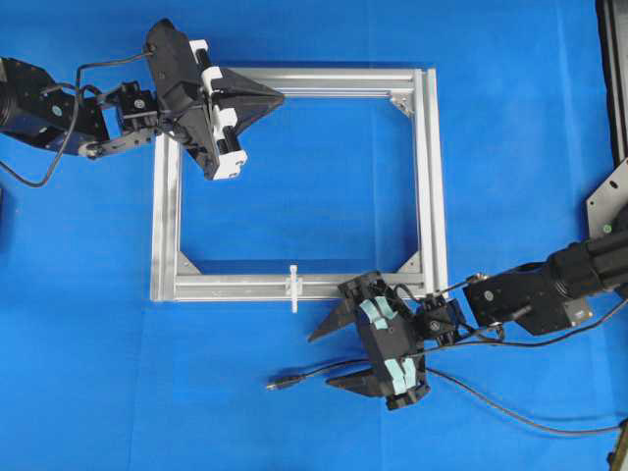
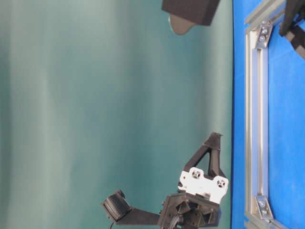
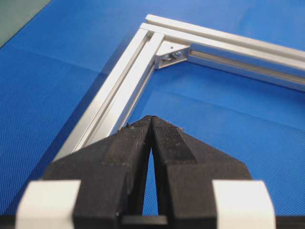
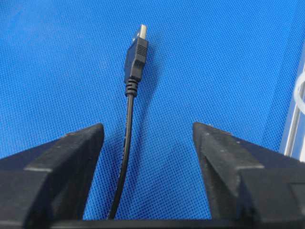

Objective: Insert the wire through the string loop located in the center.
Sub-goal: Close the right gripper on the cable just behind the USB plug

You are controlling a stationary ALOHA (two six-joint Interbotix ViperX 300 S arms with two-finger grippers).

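Black fingers (image 3: 143,143) of the left gripper (image 1: 278,96) are pressed together on nothing, its arm stretched level over the aluminium frame's (image 1: 429,177) far left corner, tips pointing right along the top rail. On the near rail's middle stands the string loop (image 1: 292,287), though its shape is too small to be sure of. Below and right of it the right gripper (image 1: 332,357) points left with jaws spread, straddling the wire (image 4: 127,129), whose plug lies flat on the blue cloth (image 1: 88,373) just past its tips.

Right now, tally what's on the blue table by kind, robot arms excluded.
Silver aluminium rectangular frame: 1
Silver triangular corner brackets: 4
Thin white string loop: 1
Long thin black wire with silvery-tipped plug: 1
Total: 7
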